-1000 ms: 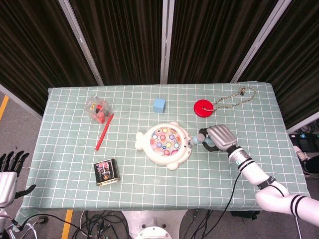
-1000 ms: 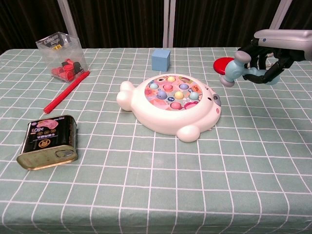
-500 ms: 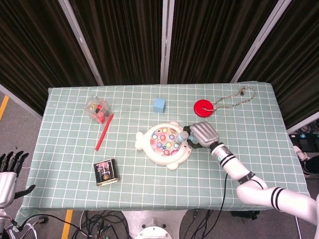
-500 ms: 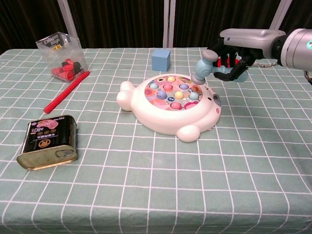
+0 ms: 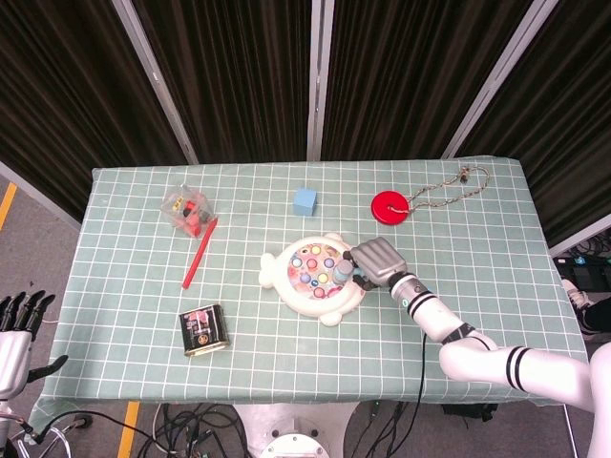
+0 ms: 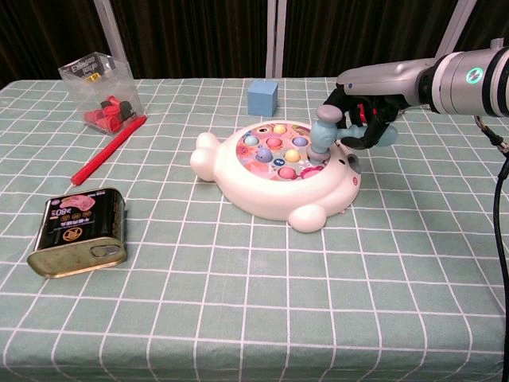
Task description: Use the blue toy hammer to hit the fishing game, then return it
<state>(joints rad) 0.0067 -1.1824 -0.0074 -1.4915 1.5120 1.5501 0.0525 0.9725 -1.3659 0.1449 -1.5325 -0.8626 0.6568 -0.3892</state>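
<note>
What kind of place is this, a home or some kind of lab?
Most likely a robot test lab: black curtains close in the table, cables trail underneath, and unrelated props like a tin sit around.

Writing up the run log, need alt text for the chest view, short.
The robot's right hand holds a blue toy hammer with its head down on the colourful top of a white fishing game on a green checked tablecloth. To the left lie a tin can, a red pen and a clear box of red pieces; a blue cube sits behind.
</note>
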